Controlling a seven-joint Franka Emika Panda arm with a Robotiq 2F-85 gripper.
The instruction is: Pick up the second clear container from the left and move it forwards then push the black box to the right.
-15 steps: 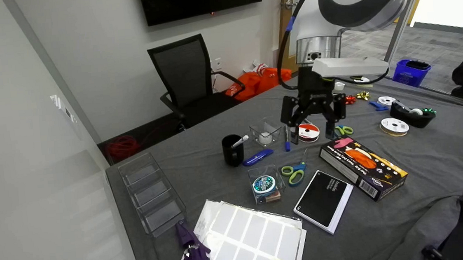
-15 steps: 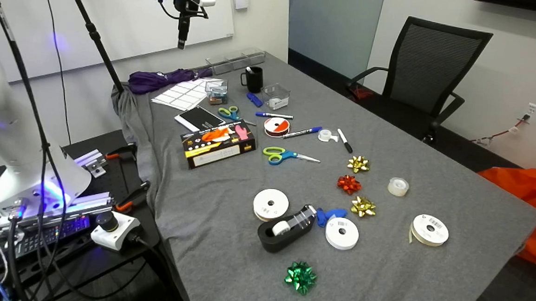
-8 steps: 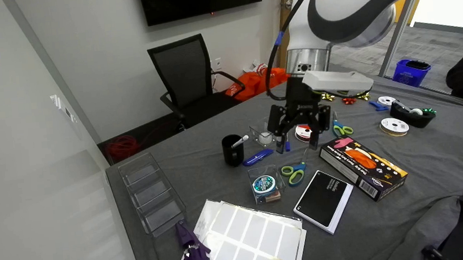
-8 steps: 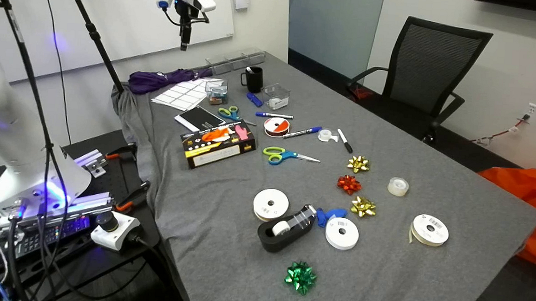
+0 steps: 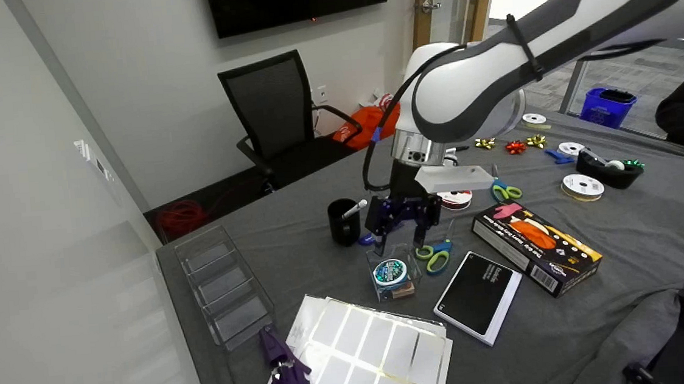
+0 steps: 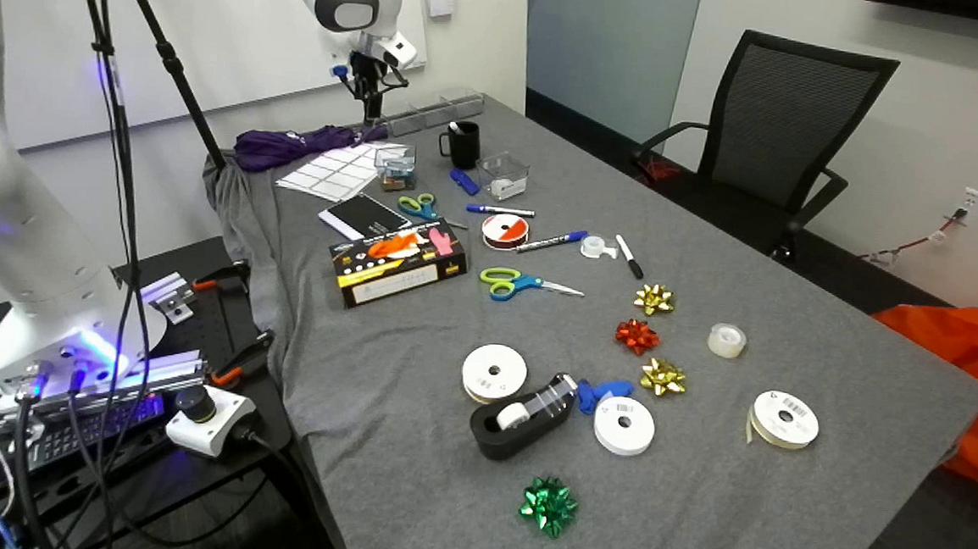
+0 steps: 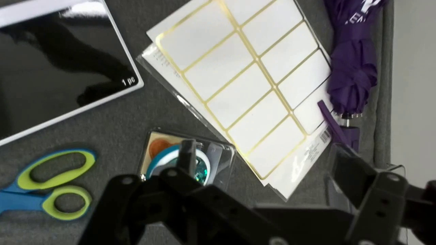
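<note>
The clear square open container (image 5: 414, 276) holds a round tub with teal-green glittery contents (image 5: 390, 272). It stands on the grey cloth and also shows in an exterior view (image 6: 396, 164). My gripper (image 5: 400, 245) is open and empty, above the table by this container. In the wrist view, the left finger of the gripper (image 7: 265, 163) overlaps the teal tub (image 7: 203, 166); the clear container (image 7: 223, 170) lies left of the gap between the fingers. The black box (image 5: 535, 247) with orange and pink glove pictures lies beyond the notebook; it also shows in an exterior view (image 6: 398, 262).
A long clear divided tray (image 5: 225, 286) lies along the table edge. A black mug (image 5: 343, 222), scissors (image 5: 436, 258), label sheets (image 5: 373, 354), a purple umbrella (image 5: 288, 379) and a black-covered notebook (image 5: 478, 294) surround the container. Another clear container (image 6: 503, 176) stands by the mug.
My open gripper has come down and nearer to the teal-filled container, moving left in an exterior view. The objects on the table have not moved.
</note>
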